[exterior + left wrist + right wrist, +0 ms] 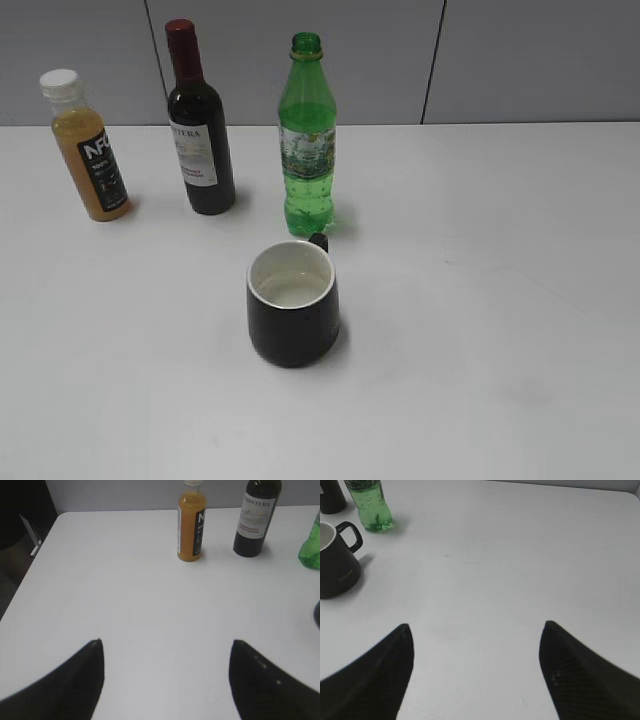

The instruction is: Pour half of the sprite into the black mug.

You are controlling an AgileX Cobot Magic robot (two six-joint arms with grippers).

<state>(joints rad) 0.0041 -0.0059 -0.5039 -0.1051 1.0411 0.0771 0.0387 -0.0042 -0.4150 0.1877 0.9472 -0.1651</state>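
Observation:
The sprite [307,140] is a slim green bottle with no cap, standing upright at the back of the white table; liquid fills only its lower part. It also shows in the right wrist view [370,507] and at the edge of the left wrist view [311,547]. The black mug [292,301] stands just in front of it, handle toward the bottle, with liquid inside; it also shows in the right wrist view [336,562]. My left gripper [166,642] and right gripper [476,626] are both open and empty over bare table, far from both. Neither arm shows in the exterior view.
A dark wine bottle [200,125] with a red capsule and an orange juice bottle [88,147] with a white cap stand left of the sprite. The table's left edge [30,575] shows in the left wrist view. A grey wall runs behind.

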